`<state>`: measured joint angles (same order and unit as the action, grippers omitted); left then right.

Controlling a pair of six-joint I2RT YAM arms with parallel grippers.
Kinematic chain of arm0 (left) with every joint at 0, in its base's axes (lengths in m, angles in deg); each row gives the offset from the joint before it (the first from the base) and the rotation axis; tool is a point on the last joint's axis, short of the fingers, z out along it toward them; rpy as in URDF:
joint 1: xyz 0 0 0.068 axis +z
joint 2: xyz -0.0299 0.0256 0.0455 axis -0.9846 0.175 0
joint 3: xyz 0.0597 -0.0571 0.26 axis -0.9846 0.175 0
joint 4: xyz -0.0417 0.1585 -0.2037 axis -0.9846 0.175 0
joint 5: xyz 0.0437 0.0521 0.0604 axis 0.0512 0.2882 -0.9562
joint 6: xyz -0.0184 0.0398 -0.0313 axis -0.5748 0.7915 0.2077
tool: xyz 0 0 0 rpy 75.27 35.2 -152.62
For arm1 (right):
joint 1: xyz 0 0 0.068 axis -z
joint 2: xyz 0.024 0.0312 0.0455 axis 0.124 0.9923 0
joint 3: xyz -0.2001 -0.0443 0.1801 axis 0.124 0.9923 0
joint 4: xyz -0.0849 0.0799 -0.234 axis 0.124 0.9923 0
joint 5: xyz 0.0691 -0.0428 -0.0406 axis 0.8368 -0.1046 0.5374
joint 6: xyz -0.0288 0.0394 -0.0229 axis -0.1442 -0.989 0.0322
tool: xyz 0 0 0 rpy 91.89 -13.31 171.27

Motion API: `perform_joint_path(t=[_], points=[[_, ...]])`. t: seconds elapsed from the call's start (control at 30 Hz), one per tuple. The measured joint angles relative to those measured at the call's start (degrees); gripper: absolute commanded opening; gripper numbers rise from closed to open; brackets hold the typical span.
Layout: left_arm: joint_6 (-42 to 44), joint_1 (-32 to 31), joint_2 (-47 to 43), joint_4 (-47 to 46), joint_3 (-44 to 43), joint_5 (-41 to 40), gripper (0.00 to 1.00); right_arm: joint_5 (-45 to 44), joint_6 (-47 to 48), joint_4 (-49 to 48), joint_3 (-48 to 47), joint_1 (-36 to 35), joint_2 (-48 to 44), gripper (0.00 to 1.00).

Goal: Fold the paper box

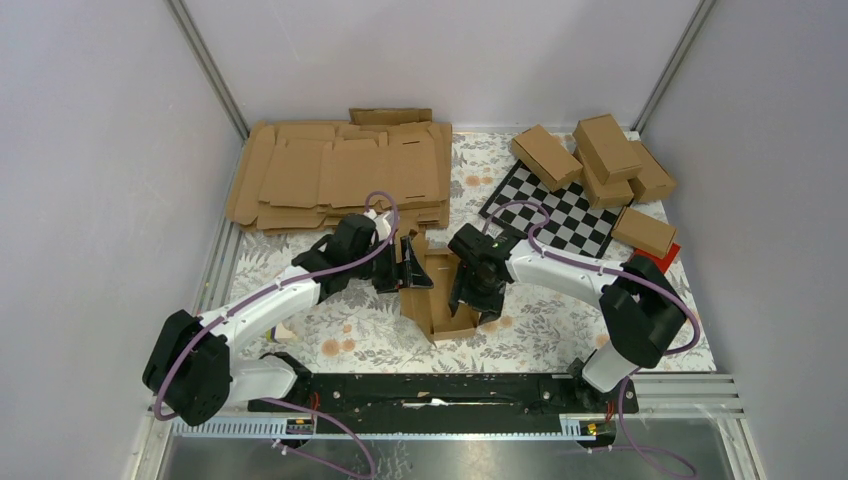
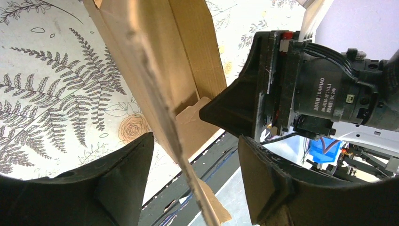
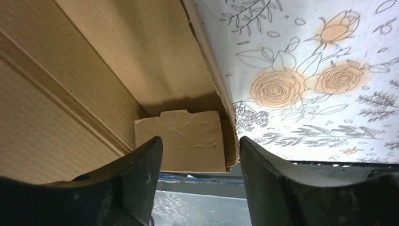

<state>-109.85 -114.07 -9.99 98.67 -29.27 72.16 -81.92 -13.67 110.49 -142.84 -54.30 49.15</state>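
With left fingers point(image 2: 117, 188) spread astride the box point(image 1: 440, 315) wall and right fingers point(image 3: 131, 188) spread above its end flap, pinch the wall before tucking the flap

The floral tabletop point(image 1: 350, 340) carries a stack of flat cardboard sheets point(image 1: 340, 175) far left, a checkered mat point(image 1: 560, 215) far right, and the paper box point(image 1: 440, 310) between them.
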Motion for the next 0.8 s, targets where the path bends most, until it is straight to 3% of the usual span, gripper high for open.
perform_joint_path(t=[0.13,0.2,0.8], points=[[-0.09,0.0,-0.02,-0.46,0.04,0.07,0.67,-1.62,1.77,-1.46,1.09,0.02,0.0,0.89],[-0.09,0.04,-0.02,-0.61,0.04,0.09,0.66,-2.67,3.02,-1.95,1.16,0.07,-0.02,0.93],[0.09,1.22,-0.02,-1.68,0.9,0.74,0.67,-11.54,22.58,-7.19,0.46,2.95,-2.25,0.99]])
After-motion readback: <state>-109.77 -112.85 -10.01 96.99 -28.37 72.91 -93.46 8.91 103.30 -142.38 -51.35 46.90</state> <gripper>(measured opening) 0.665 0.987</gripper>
